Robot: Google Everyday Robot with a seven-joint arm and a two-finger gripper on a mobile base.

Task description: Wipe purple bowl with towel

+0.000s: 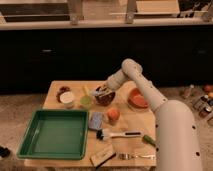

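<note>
The purple bowl (105,97) sits near the middle back of the wooden table (135,120). My gripper (102,90) is at the end of the white arm that reaches in from the right, and it hangs over the bowl's rim. A bunched light towel (99,91) shows at the gripper, over the bowl's left side.
A green tray (54,134) fills the front left. An orange bowl (137,99) stands right of the purple one. A white cup (66,98), a green cup (86,102), a blue sponge (96,119), an orange fruit (113,115), a brush (116,134) and a fork (135,156) lie around.
</note>
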